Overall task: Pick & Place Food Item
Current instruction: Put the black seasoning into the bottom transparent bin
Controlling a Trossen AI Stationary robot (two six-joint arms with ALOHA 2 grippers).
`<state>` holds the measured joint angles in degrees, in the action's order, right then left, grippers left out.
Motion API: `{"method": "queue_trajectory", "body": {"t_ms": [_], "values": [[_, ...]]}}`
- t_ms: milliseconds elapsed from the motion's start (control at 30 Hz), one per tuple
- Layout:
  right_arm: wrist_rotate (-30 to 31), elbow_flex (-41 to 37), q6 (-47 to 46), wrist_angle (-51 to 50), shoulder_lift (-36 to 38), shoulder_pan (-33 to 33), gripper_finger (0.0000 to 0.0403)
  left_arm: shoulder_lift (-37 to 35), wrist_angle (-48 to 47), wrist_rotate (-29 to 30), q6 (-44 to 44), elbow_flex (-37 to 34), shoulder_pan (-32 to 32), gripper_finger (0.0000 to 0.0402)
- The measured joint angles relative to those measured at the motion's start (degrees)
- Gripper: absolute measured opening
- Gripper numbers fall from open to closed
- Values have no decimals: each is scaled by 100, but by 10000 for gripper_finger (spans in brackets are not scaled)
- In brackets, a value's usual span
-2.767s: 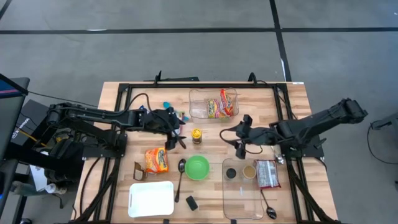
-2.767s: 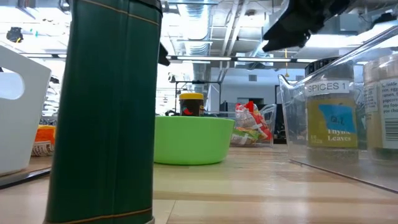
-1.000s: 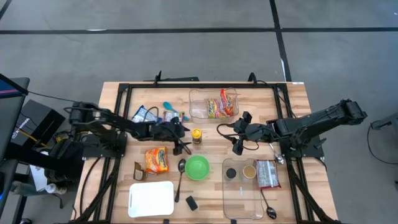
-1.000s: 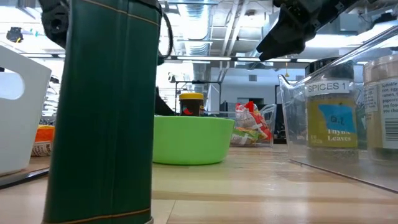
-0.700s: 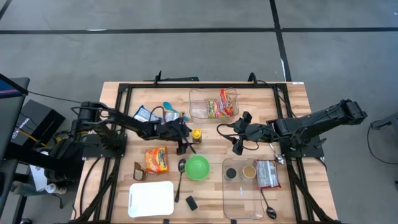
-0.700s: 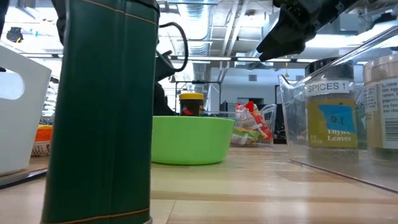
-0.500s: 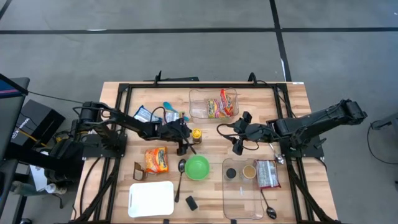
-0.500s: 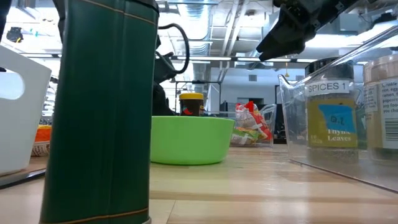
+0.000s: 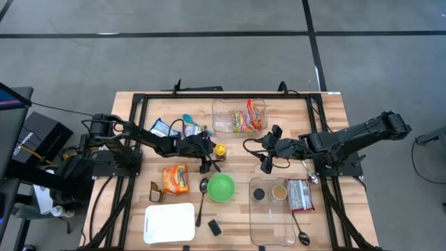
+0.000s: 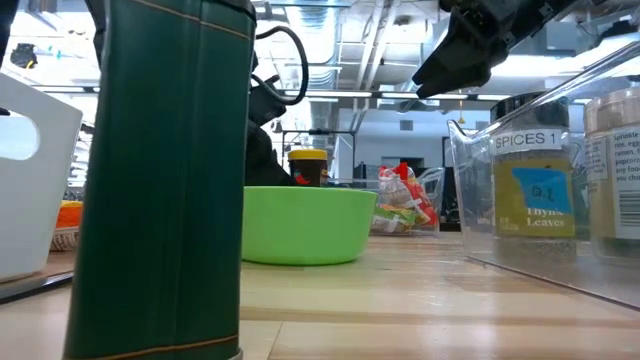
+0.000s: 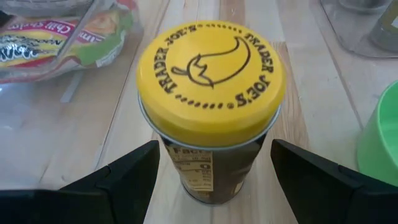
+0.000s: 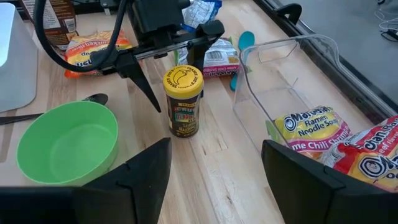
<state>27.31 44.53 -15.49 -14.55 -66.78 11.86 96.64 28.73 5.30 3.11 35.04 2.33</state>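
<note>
Your left claw (image 9: 209,159) stands wide, one finger on each side of the yellow-lidded jar (image 11: 210,106), which sits upright on the worktop (image 9: 327,111) between the fingers; neither finger touches it. In the right wrist view the same left claw (image 12: 146,78) shows beside the jar (image 12: 183,101), low over the wood.

Your right claw (image 9: 267,162) hangs on the far side of the jar from the left claw, well apart from it, its fingers parted and holding nothing.

Just beyond the left claw's tips lies the green bowl (image 9: 221,187); it looks empty. Past the jar, away from the left claw, stands a clear bin (image 12: 292,99) holding ramen packets (image 12: 339,146). Near the right claw, a second clear bin (image 10: 610,160) labelled "SPICES 1" holds spice jars (image 10: 538,190). Beside the left arm, an orange noodle packet (image 9: 175,179) lies on the wood, and beyond it a white tray (image 9: 169,223).

In the low view a dark green upright object (image 10: 165,180) fills the near side, cut off at the top; you cannot tell what it is, and it hides most of the left arm. The jar's label (image 11: 196,171) is partly cut off.
</note>
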Motion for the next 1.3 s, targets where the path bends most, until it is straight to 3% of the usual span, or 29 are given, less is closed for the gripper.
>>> {"method": "queue_trajectory", "body": {"t_ms": [367,700,1300], "values": [[-2,0,0,0,0,0,244,30,-5,-13,18,-1,0,301],[-2,0,0,2,0,0,244,753,822,-11,-209,10,36,301],[-22,-1,1,1,-1,0,244,1141,655,7,-194,338,98,301]]}}
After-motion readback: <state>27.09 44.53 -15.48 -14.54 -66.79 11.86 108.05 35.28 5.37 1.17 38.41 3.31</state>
